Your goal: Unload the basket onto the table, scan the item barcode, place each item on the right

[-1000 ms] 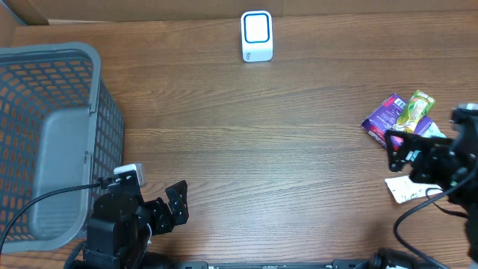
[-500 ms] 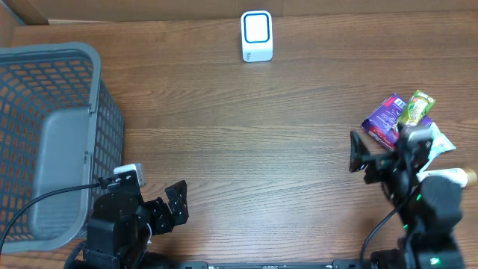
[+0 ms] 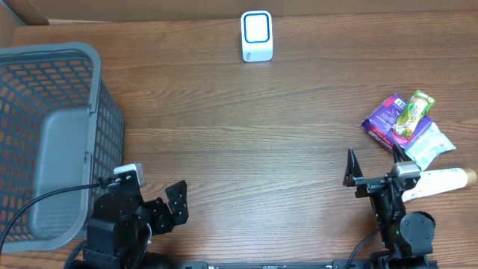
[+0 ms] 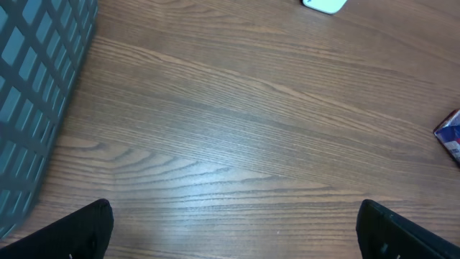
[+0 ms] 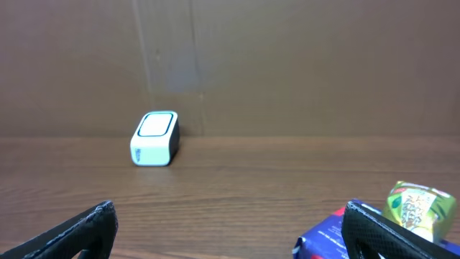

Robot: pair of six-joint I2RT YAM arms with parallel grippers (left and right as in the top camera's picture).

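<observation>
The white scanner with a blue-rimmed face stands at the back middle of the table; the right wrist view has the scanner far ahead. The items lie in a pile at the right: a purple packet, a green packet, a pale teal packet and a white tube. My right gripper is open and empty, just left of the tube, and the purple packet sits beside its right finger. Open and empty too, my left gripper rests at the front left.
A grey mesh basket fills the left side, close to the left arm; its wall shows in the left wrist view. A brown cardboard wall rises behind the scanner. Bare wood lies between the two grippers.
The right arm has swung from over the item pile at the far right toward the front, and now points at the back wall. The left arm has stayed still.
</observation>
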